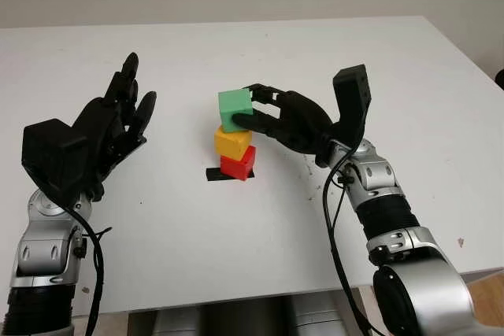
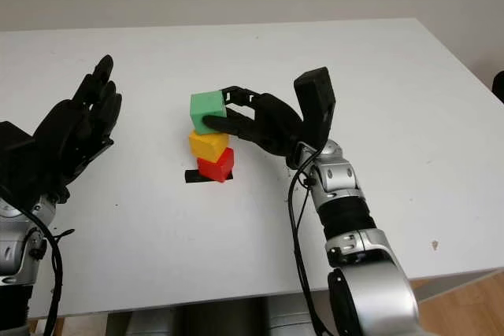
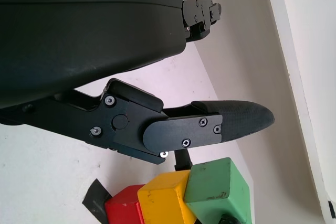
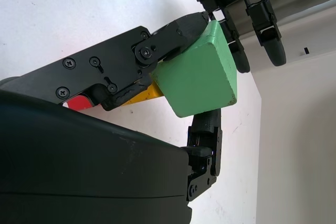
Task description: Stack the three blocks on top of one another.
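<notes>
White and bare, the desk (image 1: 409,76) carries a small stack near its middle: a red wooden cube (image 1: 238,166) at the bottom, sitting on a patch of black tape (image 1: 214,174), a yellow wooden cube (image 1: 233,142) on top of it, and a green wooden cube (image 1: 235,109) uppermost. The right hand (image 1: 268,116) comes in from the right side and closes its black fingers (image 4: 157,51) on the green cube, one finger along a side face and others around the far edge, so the cube is gripped while it sits on, or just over, the yellow one; contact between the 2 cannot be told for sure. The green cube looks turned a little against the yellow one below. The left hand (image 1: 110,127) is open, raised over the desk well to the left of the stack, holding nothing. These cubes look light, rigid and smooth-faced, so they probably slide easily on each other; opposite flat faces are the best hold, and a release likely needs to be gentle or the 3-high stack may topple.
</notes>
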Motion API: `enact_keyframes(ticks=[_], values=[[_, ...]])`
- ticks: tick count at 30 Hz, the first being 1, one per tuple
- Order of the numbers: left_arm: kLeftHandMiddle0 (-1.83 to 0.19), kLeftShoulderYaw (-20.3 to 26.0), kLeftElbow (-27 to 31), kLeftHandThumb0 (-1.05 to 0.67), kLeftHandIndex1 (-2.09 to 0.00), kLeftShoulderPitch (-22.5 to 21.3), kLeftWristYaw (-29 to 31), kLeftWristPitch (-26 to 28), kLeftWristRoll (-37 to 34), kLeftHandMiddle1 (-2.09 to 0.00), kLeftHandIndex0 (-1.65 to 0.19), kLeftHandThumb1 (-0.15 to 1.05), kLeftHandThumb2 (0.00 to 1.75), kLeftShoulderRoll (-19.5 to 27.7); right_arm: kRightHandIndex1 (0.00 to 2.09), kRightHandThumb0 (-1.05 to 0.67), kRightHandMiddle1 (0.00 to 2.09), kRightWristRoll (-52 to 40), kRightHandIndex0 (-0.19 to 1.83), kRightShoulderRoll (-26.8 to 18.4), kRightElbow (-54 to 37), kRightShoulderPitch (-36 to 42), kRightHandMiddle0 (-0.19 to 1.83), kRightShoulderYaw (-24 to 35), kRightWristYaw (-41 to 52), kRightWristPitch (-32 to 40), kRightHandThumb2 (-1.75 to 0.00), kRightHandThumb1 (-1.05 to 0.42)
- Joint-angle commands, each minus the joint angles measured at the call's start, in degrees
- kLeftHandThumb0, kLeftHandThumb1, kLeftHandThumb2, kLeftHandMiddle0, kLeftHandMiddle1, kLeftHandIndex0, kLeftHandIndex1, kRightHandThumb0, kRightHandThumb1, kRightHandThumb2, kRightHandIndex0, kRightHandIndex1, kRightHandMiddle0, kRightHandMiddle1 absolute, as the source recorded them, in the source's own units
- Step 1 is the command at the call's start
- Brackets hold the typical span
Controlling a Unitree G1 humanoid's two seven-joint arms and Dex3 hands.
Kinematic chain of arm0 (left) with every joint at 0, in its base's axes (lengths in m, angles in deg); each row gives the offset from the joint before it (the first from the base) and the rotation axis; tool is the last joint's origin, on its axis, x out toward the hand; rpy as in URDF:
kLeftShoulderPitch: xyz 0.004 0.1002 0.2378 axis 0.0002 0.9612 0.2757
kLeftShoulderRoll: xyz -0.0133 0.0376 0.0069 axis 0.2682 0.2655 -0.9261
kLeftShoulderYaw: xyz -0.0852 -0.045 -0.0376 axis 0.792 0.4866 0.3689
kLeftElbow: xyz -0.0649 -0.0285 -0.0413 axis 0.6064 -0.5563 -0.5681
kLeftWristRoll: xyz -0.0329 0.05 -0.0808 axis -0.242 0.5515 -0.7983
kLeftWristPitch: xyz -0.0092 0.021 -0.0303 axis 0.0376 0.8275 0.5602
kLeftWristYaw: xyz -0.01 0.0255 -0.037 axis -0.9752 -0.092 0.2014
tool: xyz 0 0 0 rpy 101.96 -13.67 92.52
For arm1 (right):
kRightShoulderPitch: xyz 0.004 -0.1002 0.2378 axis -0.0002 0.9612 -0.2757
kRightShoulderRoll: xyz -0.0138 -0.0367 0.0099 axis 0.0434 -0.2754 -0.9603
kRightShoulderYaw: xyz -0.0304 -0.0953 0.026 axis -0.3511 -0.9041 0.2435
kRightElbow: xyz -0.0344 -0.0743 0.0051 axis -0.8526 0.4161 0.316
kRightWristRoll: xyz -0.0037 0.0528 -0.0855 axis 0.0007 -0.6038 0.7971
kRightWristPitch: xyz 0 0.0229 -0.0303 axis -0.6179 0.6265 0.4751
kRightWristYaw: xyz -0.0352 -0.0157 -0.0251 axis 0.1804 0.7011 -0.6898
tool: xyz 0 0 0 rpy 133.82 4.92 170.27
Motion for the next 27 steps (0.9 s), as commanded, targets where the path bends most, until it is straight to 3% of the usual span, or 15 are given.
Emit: enact_keyframes(ticks=[1, 14, 27], values=[[0.19, 0.35, 0.59, -0.80, -0.05, -0.36, 0.01, -0.30, 0.03, 0.00, 0.16, 1.05, 0.54, 0.81, 0.06, -0.44, 1.56, -0.11, 0.14, 0.18, -1.12, -0.21, 0.36, 0.07, 0.09, 0.03, -0.06, -0.95], [0.19, 0.34, 0.67, -0.78, -0.05, -0.15, -0.01, -0.39, 0.10, 0.00, 0.16, 1.05, 0.55, 1.18, 0.05, -0.46, 1.58, 2.11, 0.11, -0.44, -0.76, 0.25, 0.33, -0.90, -1.31, -1.33, -0.05, -0.94], [0.19, 0.17, 0.61, -0.79, -0.05, -0.33, 0.02, -0.13, 0.01, 0.00, 0.16, 1.05, 0.53, 1.23, 0.04, -0.61, 1.14, 2.29, 0.04, -1.58, -0.64, 0.26, 0.16, -1.23, 1.92, -1.46, -0.05, -0.88]])
